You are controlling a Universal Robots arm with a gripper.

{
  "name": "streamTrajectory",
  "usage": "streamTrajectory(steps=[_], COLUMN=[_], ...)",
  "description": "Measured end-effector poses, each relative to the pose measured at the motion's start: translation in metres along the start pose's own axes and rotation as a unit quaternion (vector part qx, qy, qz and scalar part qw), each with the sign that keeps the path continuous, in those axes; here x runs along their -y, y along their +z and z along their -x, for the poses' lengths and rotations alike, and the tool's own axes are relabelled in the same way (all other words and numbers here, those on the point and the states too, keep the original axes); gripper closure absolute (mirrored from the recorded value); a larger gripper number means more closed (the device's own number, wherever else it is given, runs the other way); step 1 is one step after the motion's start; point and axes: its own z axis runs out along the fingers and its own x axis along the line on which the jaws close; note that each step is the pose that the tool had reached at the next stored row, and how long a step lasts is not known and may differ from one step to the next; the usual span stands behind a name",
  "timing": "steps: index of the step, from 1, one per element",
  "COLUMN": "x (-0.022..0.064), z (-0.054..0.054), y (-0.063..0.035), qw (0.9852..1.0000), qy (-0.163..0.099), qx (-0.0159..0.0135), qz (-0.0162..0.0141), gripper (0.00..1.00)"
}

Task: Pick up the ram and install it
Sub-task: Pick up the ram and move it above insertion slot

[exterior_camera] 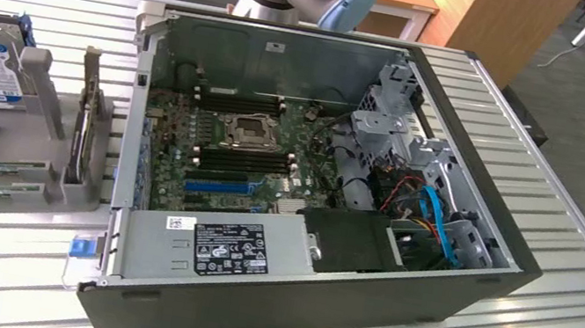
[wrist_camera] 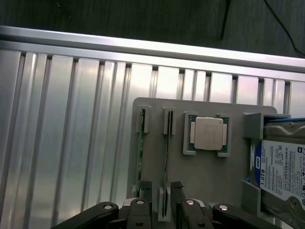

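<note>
Grey holder [wrist_camera: 205, 183] with the ram [wrist_camera: 166, 157] on edge in its slot, between the partly open fingers [wrist_camera: 146, 187], not gripped

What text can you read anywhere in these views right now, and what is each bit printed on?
"1.0TB": on the hard drive, on its blue-and-white label.
Other print on that label: too small to read.
Black label on the power supply: white print, too small to read.
White sticker beside it: unreadable.
Processor: no markings legible.
</note>
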Motion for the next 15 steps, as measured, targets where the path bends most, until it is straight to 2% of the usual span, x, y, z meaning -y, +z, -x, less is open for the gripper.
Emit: streamTrajectory(steps=[15], x=[0.0008], z=[0.000], y=[0.0111], qw=[1.0000], qy=[0.000], qx=[0.0000], qz=[0.0001], gripper=[0.70])
